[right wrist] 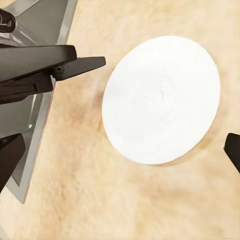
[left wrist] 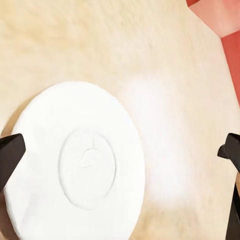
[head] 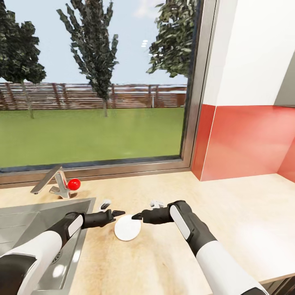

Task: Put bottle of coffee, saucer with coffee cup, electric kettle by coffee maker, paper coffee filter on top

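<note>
The saucer (head: 127, 228), a small flat round white plate, lies on the light wood-grain kitchen countertop (head: 229, 213) just right of the sink. My left gripper (head: 114, 207) hovers at its far left edge, open and holding nothing. My right gripper (head: 145, 209) faces it from the right, open too, one dark fingertip over the saucer's far rim. In the left wrist view the saucer (left wrist: 75, 160) lies under and between the spread fingers of the left gripper (left wrist: 120, 155). The right wrist view has the saucer (right wrist: 162, 100) ahead of the right gripper (right wrist: 120, 155).
A steel sink (head: 24, 221) is set into the countertop at the left, with a faucet (head: 53, 182) and a small red ball (head: 73, 184) behind it. A large window runs along the back. A red wall panel (head: 246, 139) closes the right corner.
</note>
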Motion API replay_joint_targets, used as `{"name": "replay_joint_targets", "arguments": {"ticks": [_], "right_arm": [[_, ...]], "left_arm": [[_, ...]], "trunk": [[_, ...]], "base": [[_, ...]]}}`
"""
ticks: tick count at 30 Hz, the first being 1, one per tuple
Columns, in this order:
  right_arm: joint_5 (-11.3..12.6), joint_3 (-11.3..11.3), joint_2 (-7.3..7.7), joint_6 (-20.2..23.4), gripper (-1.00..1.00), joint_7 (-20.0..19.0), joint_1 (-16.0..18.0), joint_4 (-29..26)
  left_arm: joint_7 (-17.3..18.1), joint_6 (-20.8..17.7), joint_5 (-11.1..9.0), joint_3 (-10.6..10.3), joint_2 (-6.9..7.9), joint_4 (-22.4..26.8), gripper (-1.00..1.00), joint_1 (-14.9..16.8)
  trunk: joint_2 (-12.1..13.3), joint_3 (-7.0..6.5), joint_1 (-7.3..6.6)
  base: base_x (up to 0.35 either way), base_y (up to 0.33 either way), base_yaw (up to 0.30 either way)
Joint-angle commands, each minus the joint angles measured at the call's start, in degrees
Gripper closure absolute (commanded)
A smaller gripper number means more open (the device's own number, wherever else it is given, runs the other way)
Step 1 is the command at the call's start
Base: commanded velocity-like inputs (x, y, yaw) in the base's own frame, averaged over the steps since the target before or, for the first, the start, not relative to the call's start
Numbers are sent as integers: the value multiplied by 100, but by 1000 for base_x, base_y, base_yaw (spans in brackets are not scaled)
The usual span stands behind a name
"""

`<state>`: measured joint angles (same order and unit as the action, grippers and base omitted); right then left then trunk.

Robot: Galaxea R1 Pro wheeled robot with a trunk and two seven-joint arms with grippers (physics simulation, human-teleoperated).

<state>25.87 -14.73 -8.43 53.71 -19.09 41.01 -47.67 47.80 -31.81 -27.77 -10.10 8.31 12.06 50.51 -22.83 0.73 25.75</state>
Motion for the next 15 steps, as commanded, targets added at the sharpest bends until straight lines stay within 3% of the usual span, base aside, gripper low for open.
{"name": "replay_joint_targets", "arguments": {"ticks": [1,4,15], "right_arm": [[-45,2,-1,12,-100,-45,4,40],[-32,-9,-8,1,-100,-50,4,269],[-29,-8,-10,-1,-100,-52,4,310]], "left_arm": [[1,-36,-60,-41,5,4,-100,3],[1,-36,-62,-36,-3,1,-100,3],[1,-36,-47,69,-5,-11,-100,-5]], "trunk": [[-9,8,3],[-9,8,3],[-9,8,3]], "base": [[0,0,0],[0,0,0],[18,0,0]]}}
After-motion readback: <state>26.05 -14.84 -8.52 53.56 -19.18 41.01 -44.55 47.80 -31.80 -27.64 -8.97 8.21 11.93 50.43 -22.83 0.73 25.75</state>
